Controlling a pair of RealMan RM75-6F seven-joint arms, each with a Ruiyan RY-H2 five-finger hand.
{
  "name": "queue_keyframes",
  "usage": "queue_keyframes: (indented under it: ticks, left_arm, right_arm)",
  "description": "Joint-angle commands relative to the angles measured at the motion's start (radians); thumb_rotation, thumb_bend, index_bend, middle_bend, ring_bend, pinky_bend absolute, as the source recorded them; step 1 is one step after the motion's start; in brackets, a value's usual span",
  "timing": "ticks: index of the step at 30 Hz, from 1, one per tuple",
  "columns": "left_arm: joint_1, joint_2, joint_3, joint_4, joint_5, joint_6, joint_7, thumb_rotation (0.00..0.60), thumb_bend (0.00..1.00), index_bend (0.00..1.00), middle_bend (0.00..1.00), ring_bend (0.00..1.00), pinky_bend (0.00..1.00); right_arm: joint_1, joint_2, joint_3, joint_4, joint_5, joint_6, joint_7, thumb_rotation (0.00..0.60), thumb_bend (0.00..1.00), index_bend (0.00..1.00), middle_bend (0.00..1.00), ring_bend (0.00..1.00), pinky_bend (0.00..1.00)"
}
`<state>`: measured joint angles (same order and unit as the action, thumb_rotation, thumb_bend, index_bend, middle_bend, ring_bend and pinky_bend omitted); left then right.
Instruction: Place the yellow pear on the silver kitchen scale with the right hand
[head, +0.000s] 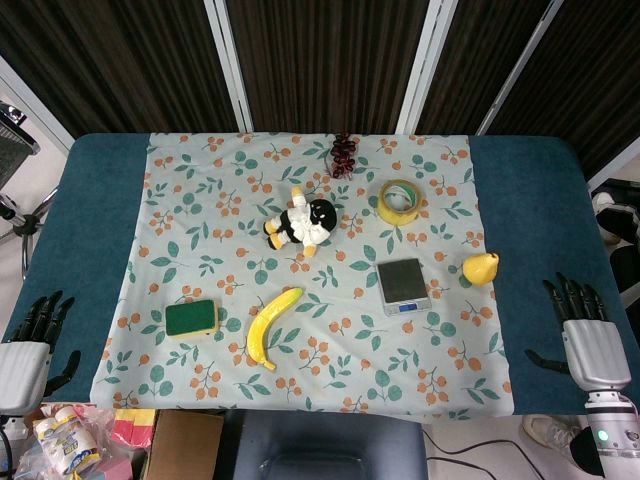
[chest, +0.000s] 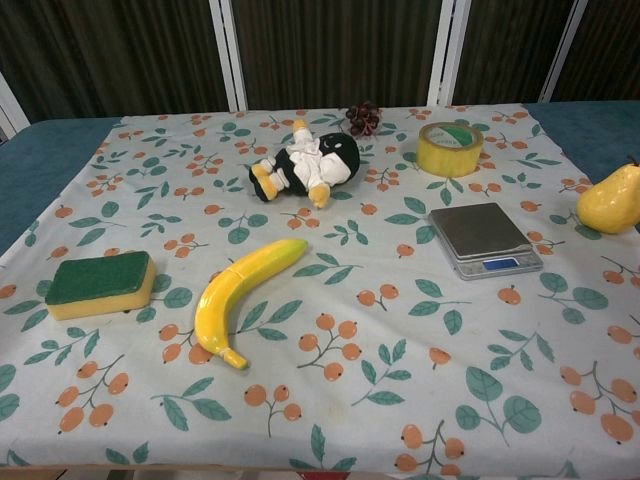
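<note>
The yellow pear (head: 481, 268) (chest: 611, 202) lies on the floral cloth near its right edge. Left of it stands the silver kitchen scale (head: 402, 284) (chest: 484, 238), its platform bare. My right hand (head: 582, 328) hovers over the table's right edge, well to the right of and nearer than the pear, fingers spread and holding nothing. At the table's left front edge my left hand (head: 32, 340) also hovers open and holds nothing. Neither hand shows in the chest view.
On the cloth lie a banana (head: 270, 325) (chest: 240, 295), a green and yellow sponge (head: 192, 318) (chest: 99, 283), a penguin toy (head: 301, 223) (chest: 305, 165), a yellow tape roll (head: 400, 201) (chest: 450, 148) and dark grapes (head: 343, 155) (chest: 363, 117).
</note>
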<state>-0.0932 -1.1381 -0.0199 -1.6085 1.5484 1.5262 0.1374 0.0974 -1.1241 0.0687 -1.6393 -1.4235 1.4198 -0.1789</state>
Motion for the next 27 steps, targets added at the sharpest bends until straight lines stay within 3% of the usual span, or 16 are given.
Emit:
queue_keyframes:
  ticks: [1, 10, 15, 27]
  left_arm:
    - [-0.004, 0.005, -0.002, -0.002, -0.017, -0.029, -0.003, 0.600, 0.38, 0.09, 0.02, 0.00, 0.34]
    - [-0.020, 0.000, -0.012, 0.019, -0.018, -0.044, -0.021, 0.600, 0.39, 0.10, 0.04, 0.01, 0.34]
    - [-0.020, -0.007, -0.017, 0.042, -0.010, -0.030, -0.039, 0.600, 0.45, 0.17, 0.17, 0.14, 0.40]
    - [-0.010, -0.003, -0.015, 0.050, -0.004, -0.011, -0.064, 0.600, 0.55, 0.32, 0.33, 0.28, 0.49]
  right_arm:
    - [0.000, 0.001, -0.001, 0.000, 0.000, -0.001, 0.001, 0.600, 0.09, 0.07, 0.03, 0.00, 0.06]
    - [0.009, 0.010, 0.013, -0.002, 0.015, -0.015, 0.039, 0.600, 0.09, 0.06, 0.03, 0.00, 0.06]
    - [0.053, -0.006, 0.048, 0.057, 0.006, -0.046, 0.133, 0.600, 0.09, 0.08, 0.03, 0.00, 0.06]
    - [0.223, -0.050, 0.141, 0.214, 0.154, -0.302, 0.207, 0.600, 0.09, 0.10, 0.05, 0.01, 0.12]
